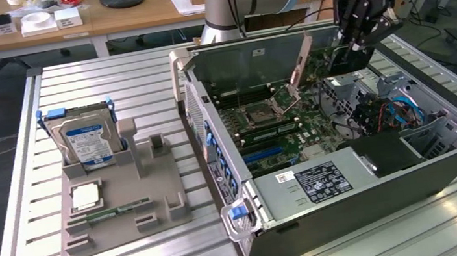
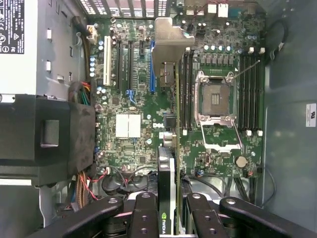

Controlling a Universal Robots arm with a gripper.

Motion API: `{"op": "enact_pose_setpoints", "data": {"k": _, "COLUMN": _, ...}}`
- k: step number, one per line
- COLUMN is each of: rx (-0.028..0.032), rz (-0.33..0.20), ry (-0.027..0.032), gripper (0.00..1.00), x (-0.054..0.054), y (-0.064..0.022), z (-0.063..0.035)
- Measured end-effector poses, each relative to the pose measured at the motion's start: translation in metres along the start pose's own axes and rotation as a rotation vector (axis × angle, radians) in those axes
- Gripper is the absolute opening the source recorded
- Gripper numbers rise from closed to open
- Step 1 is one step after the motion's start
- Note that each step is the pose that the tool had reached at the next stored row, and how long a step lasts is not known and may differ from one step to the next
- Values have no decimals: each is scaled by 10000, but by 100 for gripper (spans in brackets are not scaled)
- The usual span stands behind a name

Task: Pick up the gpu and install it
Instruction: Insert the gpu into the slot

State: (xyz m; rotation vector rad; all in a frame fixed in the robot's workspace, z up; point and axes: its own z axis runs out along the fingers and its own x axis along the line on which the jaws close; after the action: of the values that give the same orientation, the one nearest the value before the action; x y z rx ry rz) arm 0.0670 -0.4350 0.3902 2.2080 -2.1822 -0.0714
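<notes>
Exterior view
- Computer case (image 1: 245, 185): is lying on its side on the slatted table (image 1: 74, 81), its open side facing up.
- Gripper (image 1: 352, 50): is hanging over the case's open side, at the end on the exterior view's right, pointing down.
- Gpu (image 1: 325, 64): is hanging edge-down from the gripper, above the case's interior and clear of the motherboard (image 1: 285, 124); its silver bracket is facing the case wall on the exterior view's left.
- Finger state: the fingers are pinching the gpu's upper edge.
- Hard drive (image 1: 82, 143): is standing upright in a grey holder (image 1: 120, 207) beside the case, on the exterior view's left.
- Memory stick (image 1: 116, 212): is lying flat in the same holder, outside the case.

Wrist view
- Gripper (image 2: 168, 201): is looking straight down into the case.
- Fingers (image 2: 143, 213): are closing on the gpu (image 2: 167, 168) from both sides, the card showing edge-on between them.
- Motherboard (image 2: 133, 99): is lying on the case floor beneath the card.
- Processor socket (image 2: 216, 99): is sitting open, inside the case, to one side of the card's line.
- Blue slot (image 2: 152, 69): is running parallel to the card, on its other side.
</notes>
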Motion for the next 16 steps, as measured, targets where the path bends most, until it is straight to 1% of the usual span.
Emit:
{"op": "enact_pose_setpoints", "data": {"k": 13, "rx": 2, "rz": -11, "ry": 2, "gripper": 27, "x": 0, "y": 1, "z": 0}}
{"op": "enact_pose_setpoints", "data": {"k": 14, "rx": 11, "rz": -10, "ry": 2, "gripper": 27, "x": 0, "y": 4, "z": 1}}
{"op": "enact_pose_setpoints", "data": {"k": 16, "rx": 53, "rz": -12, "ry": 2, "gripper": 27, "x": -1, "y": 9, "z": 3}}
